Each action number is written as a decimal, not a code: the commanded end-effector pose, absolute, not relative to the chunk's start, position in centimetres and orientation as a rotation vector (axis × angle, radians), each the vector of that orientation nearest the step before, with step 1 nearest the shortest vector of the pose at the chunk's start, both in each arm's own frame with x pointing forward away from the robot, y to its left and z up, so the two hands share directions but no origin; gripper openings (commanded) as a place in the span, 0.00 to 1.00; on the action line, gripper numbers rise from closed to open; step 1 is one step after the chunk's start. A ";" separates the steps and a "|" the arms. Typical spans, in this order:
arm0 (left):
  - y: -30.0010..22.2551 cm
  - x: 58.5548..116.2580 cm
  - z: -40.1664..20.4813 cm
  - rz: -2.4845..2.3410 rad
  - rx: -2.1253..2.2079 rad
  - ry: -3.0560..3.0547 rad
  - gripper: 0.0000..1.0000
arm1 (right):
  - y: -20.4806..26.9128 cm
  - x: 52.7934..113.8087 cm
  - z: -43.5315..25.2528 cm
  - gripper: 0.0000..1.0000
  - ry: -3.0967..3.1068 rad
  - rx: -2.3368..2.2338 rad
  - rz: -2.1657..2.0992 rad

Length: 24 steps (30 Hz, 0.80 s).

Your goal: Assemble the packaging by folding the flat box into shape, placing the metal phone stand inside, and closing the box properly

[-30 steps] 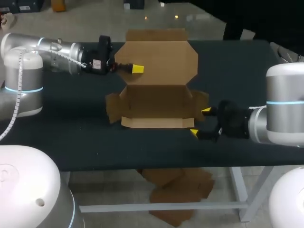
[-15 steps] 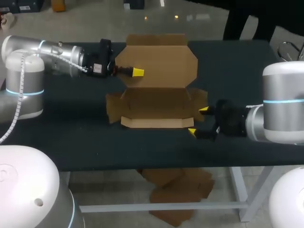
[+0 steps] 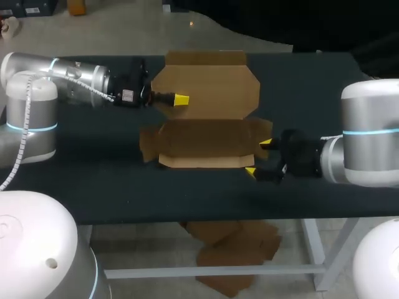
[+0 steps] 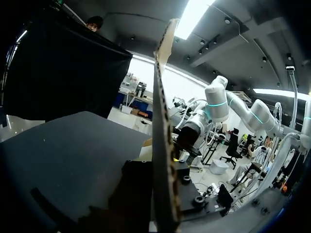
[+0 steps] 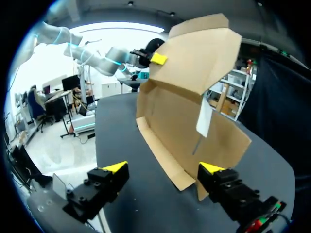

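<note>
- Dark bench carries a brown cardboard box, which sits in the middle, open and only half folded.
- Its low tray part lies on the bench, with short walls and small flaps sticking out at both ends.
- Its big lid rises up from the back of the tray.
- The left hand comes in from the left and pinches the lid near its left edge. One yellow tip shows on the lid's front face. The left wrist view shows the lid's thin edge running up between the fingers.
- The right hand sits low by the box's front right corner. Its two yellow-tipped fingers are spread wide and hold nothing.
- Seen from the right wrist, that corner lies just ahead of the spread fingers.
</note>
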<state>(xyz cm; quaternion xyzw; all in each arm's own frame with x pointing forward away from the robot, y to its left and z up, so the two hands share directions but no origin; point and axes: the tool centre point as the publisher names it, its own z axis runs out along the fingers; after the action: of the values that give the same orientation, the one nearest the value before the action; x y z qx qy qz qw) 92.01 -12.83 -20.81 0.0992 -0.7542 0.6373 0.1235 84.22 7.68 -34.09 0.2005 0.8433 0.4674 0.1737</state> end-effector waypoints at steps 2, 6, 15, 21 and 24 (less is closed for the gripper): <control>-12.7 91.5 -20.7 1.861 0.298 -2.215 0.00 | 8.3 84.6 -34.2 1.00 2.365 0.584 1.325; -12.6 91.9 -20.6 1.864 0.307 -2.208 0.00 | 8.9 84.8 -34.3 1.00 2.335 0.592 1.333; -12.4 92.5 -20.3 1.879 0.329 -2.174 0.00 | 12.5 85.0 -35.1 0.00 2.233 0.622 1.336; -12.6 92.7 -20.5 1.867 0.327 -2.177 0.00 | 15.2 85.9 -36.9 0.00 2.224 0.663 1.322; -12.6 92.8 -20.5 1.864 0.326 -2.179 0.00 | 16.1 86.2 -37.5 0.00 2.231 0.675 1.317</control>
<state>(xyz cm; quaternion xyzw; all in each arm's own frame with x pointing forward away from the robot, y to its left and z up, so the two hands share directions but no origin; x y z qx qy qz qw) 92.50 -12.65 -20.42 0.1142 -0.7481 0.6417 0.1244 84.85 13.43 -35.83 0.2179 0.8211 0.4942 0.1845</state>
